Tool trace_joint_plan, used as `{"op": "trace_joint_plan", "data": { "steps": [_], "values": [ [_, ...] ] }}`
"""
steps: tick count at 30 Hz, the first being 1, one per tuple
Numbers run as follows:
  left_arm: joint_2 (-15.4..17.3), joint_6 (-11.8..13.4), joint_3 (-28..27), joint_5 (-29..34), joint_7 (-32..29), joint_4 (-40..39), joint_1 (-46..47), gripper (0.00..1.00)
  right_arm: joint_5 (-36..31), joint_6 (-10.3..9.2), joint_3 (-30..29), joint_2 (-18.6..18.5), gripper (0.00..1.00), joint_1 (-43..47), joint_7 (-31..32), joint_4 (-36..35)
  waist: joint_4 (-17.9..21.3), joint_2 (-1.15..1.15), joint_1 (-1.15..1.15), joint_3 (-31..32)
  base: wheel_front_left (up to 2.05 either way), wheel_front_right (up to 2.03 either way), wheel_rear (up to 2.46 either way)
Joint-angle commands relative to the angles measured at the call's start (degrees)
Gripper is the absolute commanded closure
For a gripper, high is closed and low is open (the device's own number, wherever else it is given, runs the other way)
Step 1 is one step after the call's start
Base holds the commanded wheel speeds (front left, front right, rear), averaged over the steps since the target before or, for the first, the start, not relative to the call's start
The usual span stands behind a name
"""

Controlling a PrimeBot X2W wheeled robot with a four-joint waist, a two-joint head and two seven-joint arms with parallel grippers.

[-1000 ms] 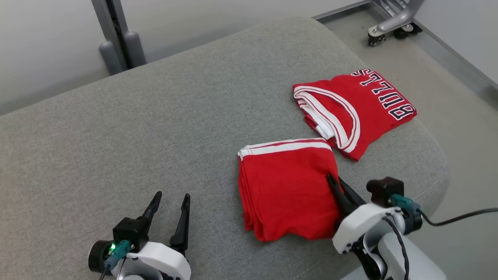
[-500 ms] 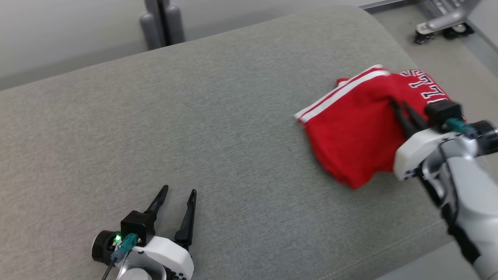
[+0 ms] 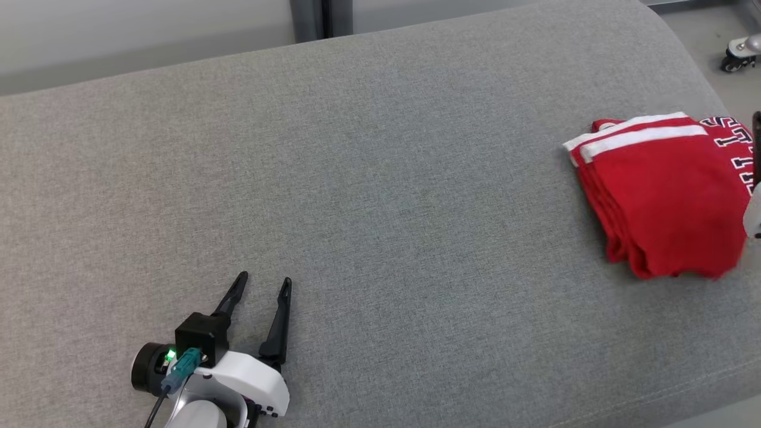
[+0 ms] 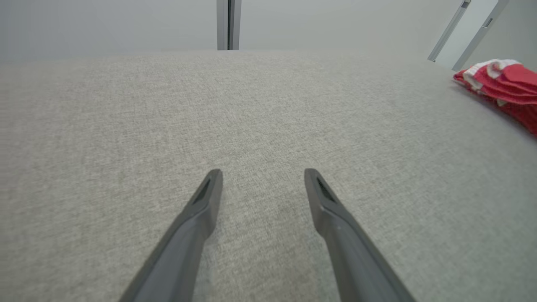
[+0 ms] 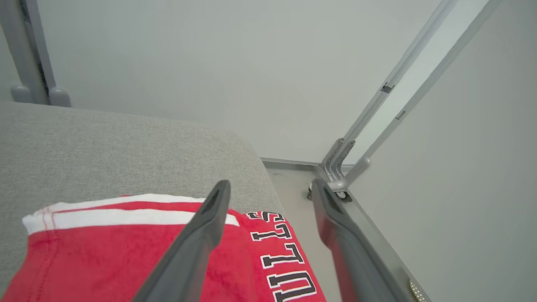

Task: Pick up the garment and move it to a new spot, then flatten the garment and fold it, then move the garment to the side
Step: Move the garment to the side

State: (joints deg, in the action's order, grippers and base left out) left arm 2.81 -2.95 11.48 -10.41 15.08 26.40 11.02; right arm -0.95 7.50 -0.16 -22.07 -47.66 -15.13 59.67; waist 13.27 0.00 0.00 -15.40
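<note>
At the right end of the grey cushion [image 3: 380, 178]: folded red garment [image 3: 660, 196] with white bands, lying flat and overlapping a red jersey [image 3: 728, 142] with dark lettering.
Right gripper [image 5: 268, 186]: poised above the garment's right edge, fingers spread with nothing between them; not touching the cloth.
Left gripper [image 3: 264, 278]: low over bare cushion at the lower left, fingers spread and empty, well apart from the garment.
Background: grey post [image 3: 321, 15] behind the cushion; caster [image 3: 740, 56] on the floor at far right.
</note>
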Motion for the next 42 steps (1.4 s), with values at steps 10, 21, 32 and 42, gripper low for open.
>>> {"op": "trace_joint_plan", "data": {
  "steps": [10,21,32,42],
  "values": [
    [0.27,1.69,-2.54,-1.16,0.08,-1.25,-1.33,0.0,-1.77,-0.02,-6.53,12.02,0.0,11.57,0.02,-16.31,-1.93,0.0,0.0,2.73,0.0,0.0,0.0],
    [0.18,3.01,-5.57,-2.58,0.08,-2.43,-3.1,0.0,7.28,-0.02,-1.02,18.33,0.0,23.53,0.02,-26.74,-7.85,0.0,0.0,5.68,0.0,0.0,0.0],
    [0.2,3.6,-7.54,-3.3,0.08,-2.45,-5.0,0.0,11.99,-0.02,4.32,18.93,0.0,30.62,0.03,-28.34,-12.31,0.0,0.0,8.69,0.0,0.0,0.0],
    [0.21,4.74,-9.41,-3.67,0.08,-2.56,-6.38,0.0,11.53,-0.02,5.12,18.95,0.0,33.04,0.02,-28.03,-13.25,0.0,0.0,10.69,0.0,0.0,0.0]
  ]
}}
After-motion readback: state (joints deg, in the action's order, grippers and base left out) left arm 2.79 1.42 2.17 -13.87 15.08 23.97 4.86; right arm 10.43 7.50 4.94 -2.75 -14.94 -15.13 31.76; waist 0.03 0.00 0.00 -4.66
